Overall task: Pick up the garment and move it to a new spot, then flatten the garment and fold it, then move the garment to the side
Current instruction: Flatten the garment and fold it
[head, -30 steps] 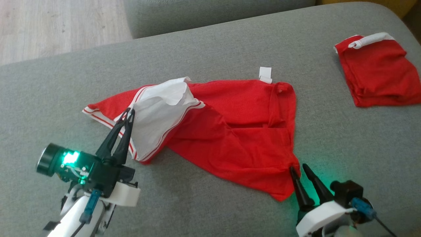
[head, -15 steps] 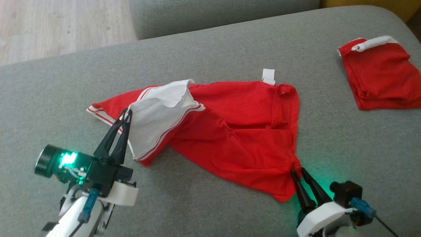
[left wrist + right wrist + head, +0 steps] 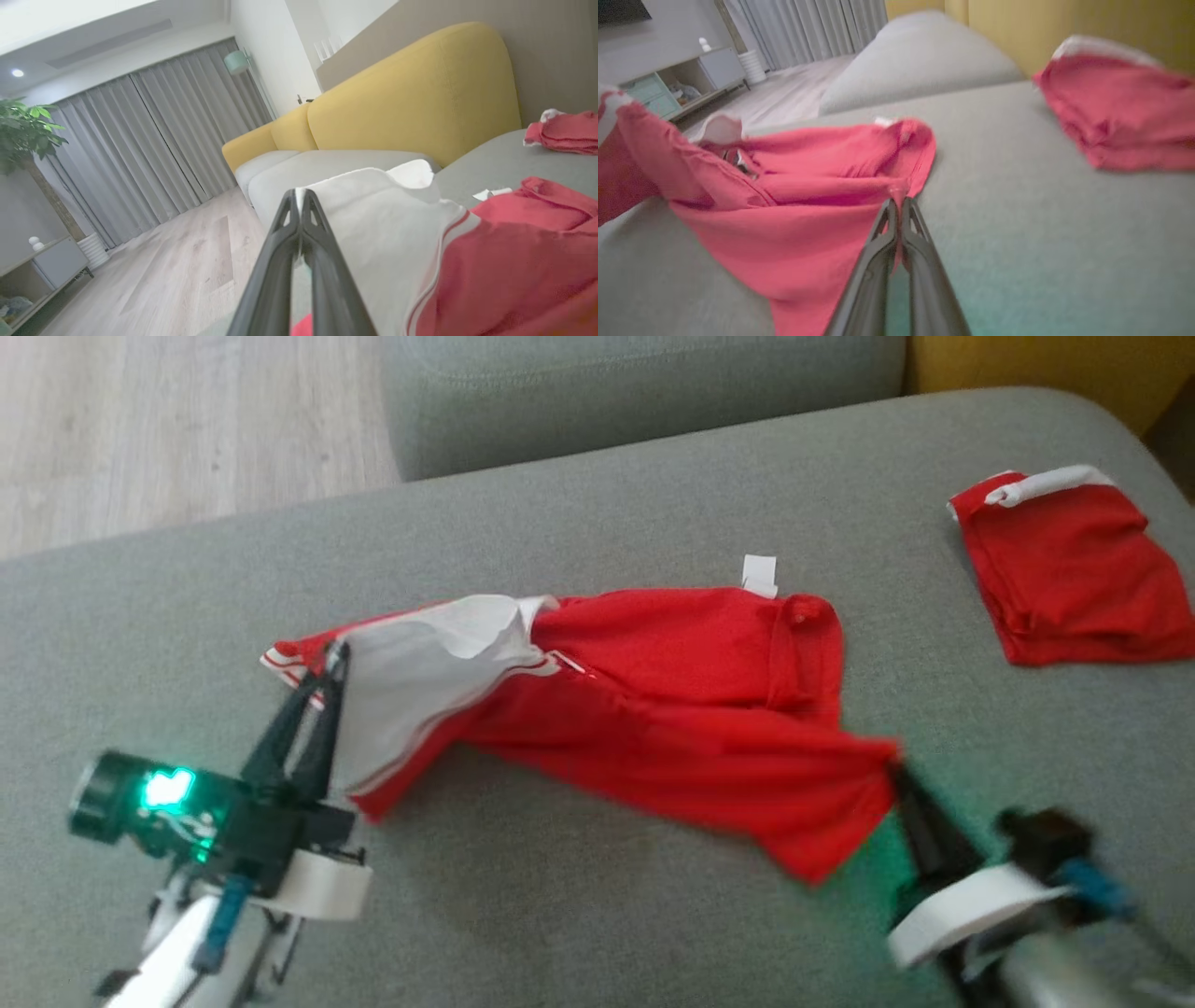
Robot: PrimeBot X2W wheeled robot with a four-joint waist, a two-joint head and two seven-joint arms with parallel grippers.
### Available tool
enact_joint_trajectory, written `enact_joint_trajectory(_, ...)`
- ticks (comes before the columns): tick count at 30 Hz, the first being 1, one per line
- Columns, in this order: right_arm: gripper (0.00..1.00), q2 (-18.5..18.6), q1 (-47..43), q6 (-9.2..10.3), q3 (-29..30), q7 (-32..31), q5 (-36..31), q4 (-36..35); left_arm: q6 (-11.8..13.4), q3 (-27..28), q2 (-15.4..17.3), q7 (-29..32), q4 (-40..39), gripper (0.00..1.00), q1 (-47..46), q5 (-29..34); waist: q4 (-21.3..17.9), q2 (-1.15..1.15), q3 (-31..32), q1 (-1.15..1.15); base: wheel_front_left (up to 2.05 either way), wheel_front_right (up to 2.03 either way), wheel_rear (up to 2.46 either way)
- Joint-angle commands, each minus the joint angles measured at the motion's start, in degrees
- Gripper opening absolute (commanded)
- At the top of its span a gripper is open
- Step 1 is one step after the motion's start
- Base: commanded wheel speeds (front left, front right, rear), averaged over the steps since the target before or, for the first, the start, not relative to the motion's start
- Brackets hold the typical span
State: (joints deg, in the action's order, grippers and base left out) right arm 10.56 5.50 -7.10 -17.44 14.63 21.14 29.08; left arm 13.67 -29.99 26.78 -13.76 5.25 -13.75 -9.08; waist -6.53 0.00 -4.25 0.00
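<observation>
Now the garment (image 3: 672, 709) lies crumpled across the middle of the grey cushion (image 3: 597, 476), red mesh with a white, stripe-edged part turned over at its left end. It is drawn into a slanting band between the two grippers. Its near edge looks slightly raised, with shadow beneath, while the far part with the small white tag (image 3: 758, 574) rests on the cushion.

The left gripper (image 3: 331, 658) has its fingers pressed together on the striped white edge, and the left wrist view shows white cloth caught at the tips (image 3: 299, 196). The right gripper (image 3: 901, 779) pinches the red corner at the garment's near right end. In the right wrist view its fingers (image 3: 889, 219) are closed on a gathered fold.

By the look of it, only the pick-up is under way: both ends are gripped and the lift has barely begun. The move to a new spot, the flattening, the folding and the shift aside are all left to do. A folded red cloth (image 3: 1064, 569) sits well apart at the far right of the cushion.

The right gripper is smeared by motion blur in the head view, so its tips are hard to place there. How much cloth each pinch holds cannot be told. The garment's shape is lost in its folds, and its underside is hidden.
</observation>
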Motion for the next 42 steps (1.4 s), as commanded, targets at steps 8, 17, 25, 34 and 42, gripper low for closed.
enact_joint_trajectory(8,0.00,11.66,5.66,-0.39,9.62,0.34,-0.70,-19.97,-2.17,10.42,9.61,-0.57,-12.08,0.00,-9.25,-2.47,-0.75,0.00,4.42,0.00,0.00,0.00,0.00)
enact_joint_trajectory(17,0.00,24.44,20.92,-0.39,17.77,-10.35,1.22,-38.84,-11.35,12.49,15.86,6.05,-20.91,0.00,-33.66,-1.46,0.22,0.00,5.94,0.00,0.00,0.00,0.00)
enact_joint_trajectory(25,0.00,24.47,32.80,-0.39,9.67,-13.17,3.68,-26.07,-20.36,1.54,12.30,10.16,0.49,0.00,-48.26,-2.36,2.20,0.00,4.36,0.00,0.00,0.00,0.00)
enact_joint_trajectory(34,0.00,20.60,52.79,-0.39,1.23,-8.41,2.61,-8.65,-20.75,-1.75,6.22,1.82,20.83,0.00,-66.24,-2.08,3.35,0.00,-6.58,0.00,0.00,0.00,0.00)
enact_joint_trajectory(42,0.00,18.62,65.61,-0.39,6.65,-0.43,-3.37,0.38,-19.29,1.62,1.73,-1.16,25.05,0.00,-76.77,-2.96,4.69,0.00,-14.18,0.00,0.00,0.00,0.00)
